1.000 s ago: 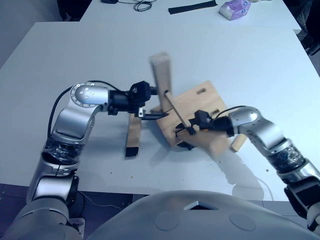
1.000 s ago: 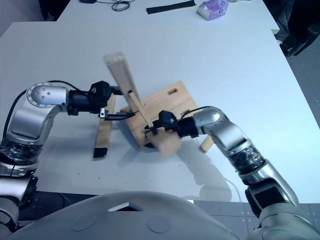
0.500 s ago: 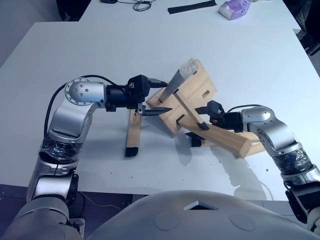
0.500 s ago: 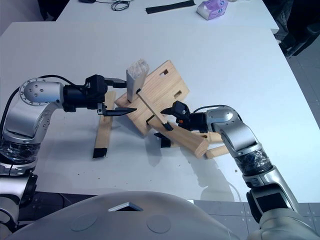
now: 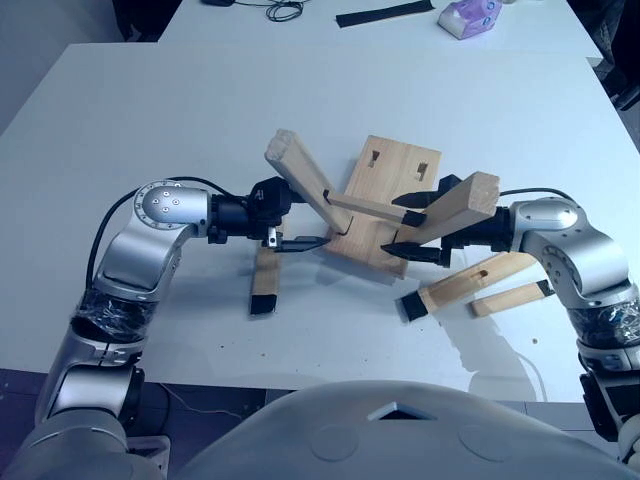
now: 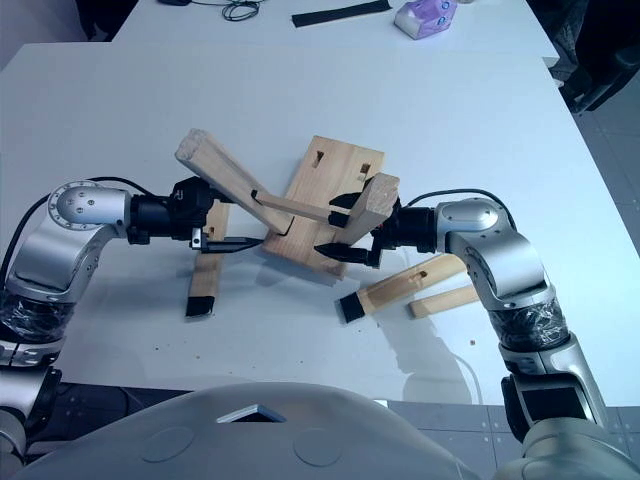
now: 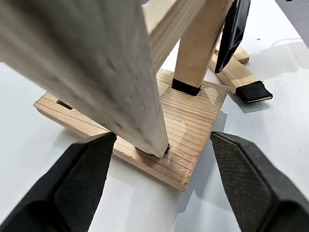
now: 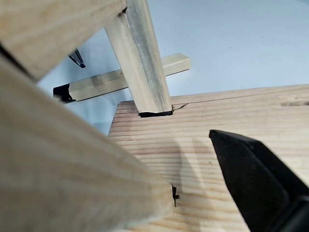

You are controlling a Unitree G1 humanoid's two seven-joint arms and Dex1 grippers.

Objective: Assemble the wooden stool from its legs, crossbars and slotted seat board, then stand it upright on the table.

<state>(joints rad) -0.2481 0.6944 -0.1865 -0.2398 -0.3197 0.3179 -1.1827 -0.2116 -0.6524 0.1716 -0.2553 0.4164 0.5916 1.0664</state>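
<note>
Pale, grained wood makes up the half-built stool: the slotted seat board [image 5: 385, 195] sits tilted on the white tabletop [image 5: 150, 120], with two legs [image 5: 298, 165] [image 5: 460, 200] planted in it, splaying up and outward. A thin crossbar [image 5: 365, 207] joins them. The left gripper [image 5: 320, 225] is at the board's left edge, jaws apart on either side of the nearer leg. The right gripper [image 5: 392, 224] is at the board's right, jaws apart, straddling the other leg. A black-tipped loose leg [image 5: 265, 272] lies left of the board; two more pieces [image 5: 462, 284] [image 5: 510, 298] lie to its right.
</note>
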